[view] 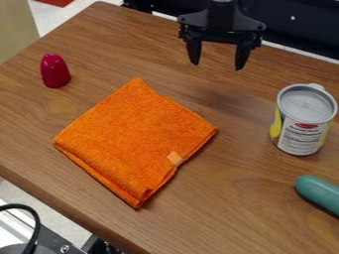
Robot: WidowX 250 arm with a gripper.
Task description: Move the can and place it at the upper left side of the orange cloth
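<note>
We're looking down at a slant in the camera view, and we've got a brown wooden table (218,218) with dark grain streaking across it and a rounded corner up at the top left. Beyond its edges we see pale floor (76,9), a beige panel (17,30) at upper left, a bit of something red (54,2) at the top, and black structure (295,30) behind the far edge. Down in the lower left corner, there's a black cable (34,225) curving over metal hardware (64,248). On to the orange cloth (132,134): folded into a rough square, finely ribbed, layers showing along its lower edges, a small paler tag (175,158) near its right side. And here's our can (303,121), a cylinder standing upright well to the right of the cloth, apart from it, with a pale recessed top, a metallic rim and a white and yellow label. Below it we spot a smooth, rounded teal object (319,192), cut off by the right edge. Over at upper left, a glossy crimson dome-like piece (55,71) stands on the wood. Up top hangs the black gripper (217,67), its two tapered fingers spread wide, with nothing between them.
</note>
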